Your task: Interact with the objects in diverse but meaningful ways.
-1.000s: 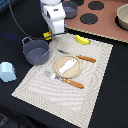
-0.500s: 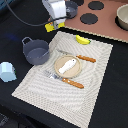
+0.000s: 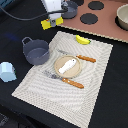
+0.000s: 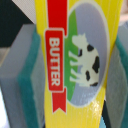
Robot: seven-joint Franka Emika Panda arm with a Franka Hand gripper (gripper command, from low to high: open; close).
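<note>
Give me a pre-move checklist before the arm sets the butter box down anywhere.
1. Grip on the butter box: ok; the wrist view shows it squeezed between both finger pads.
2. Box clear of the surface: ok; in the exterior view the gripper holds it above the dark table.
3. Pot free to receive: ok; it stands upright and looks empty.
4. Plate free: not ok; a small white piece lies on it.
5. Banana out of the way: ok; it lies apart at the mat's far edge.
6. How firmly the box is held: cannot tell.
</note>
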